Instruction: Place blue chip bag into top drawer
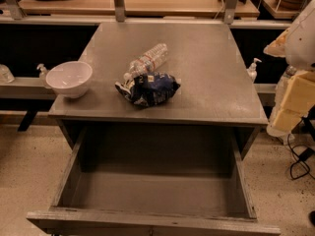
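Observation:
The blue chip bag (149, 89) lies crumpled on the grey table top (206, 82), near the middle and a little toward the front. The top drawer (152, 191) is pulled wide open below the table's front edge, and its grey inside shows nothing in it. My gripper (295, 100) is at the right edge of the view, beside the table's right front corner. It is well away from the bag and holds nothing that I can see. The white arm (302, 38) rises above it.
A clear plastic water bottle (146, 60) lies on the table, touching the bag's far side. A white bowl (69, 78) stands at the table's left front corner. A soap dispenser (252, 69) stands right of the table. Cables (298, 163) lie on the floor at right.

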Controlling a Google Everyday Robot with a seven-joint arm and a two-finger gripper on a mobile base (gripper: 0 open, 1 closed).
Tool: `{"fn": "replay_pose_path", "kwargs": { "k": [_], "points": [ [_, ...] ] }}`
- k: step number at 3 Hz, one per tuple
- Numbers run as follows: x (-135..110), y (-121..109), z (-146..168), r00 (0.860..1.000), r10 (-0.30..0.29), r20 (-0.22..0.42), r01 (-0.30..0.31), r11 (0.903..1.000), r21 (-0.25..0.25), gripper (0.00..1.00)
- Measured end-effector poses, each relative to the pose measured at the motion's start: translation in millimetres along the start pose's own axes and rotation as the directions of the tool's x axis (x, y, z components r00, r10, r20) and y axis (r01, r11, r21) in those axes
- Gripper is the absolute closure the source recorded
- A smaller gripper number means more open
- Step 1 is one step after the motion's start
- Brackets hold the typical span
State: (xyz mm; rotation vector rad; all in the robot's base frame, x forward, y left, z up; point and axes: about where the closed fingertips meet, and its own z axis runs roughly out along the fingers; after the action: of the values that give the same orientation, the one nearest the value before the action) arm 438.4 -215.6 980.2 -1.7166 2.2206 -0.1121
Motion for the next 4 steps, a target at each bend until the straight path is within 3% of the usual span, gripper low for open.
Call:
{"fn": "replay_pose_path", "kwargs": {
  "k": [1,2,3,4],
  "points": [
    [0.0,0.0,0.0,1.000,0.000,0.000,0.000,1.0000,0.000,0.00],
    [-22.5,-13.2,3.4,0.994,-0.089,0.060,0.087,0.9952,0.045,0.00],
    [-87.1,-40.1,20.9,0.953,-0.263,0.151,0.242,0.9597,0.143,0.00],
    [-142.6,-52.1,46.4,0.918,-0.336,0.211,0.300,0.9356,0.186,0.00]
  ]
}}
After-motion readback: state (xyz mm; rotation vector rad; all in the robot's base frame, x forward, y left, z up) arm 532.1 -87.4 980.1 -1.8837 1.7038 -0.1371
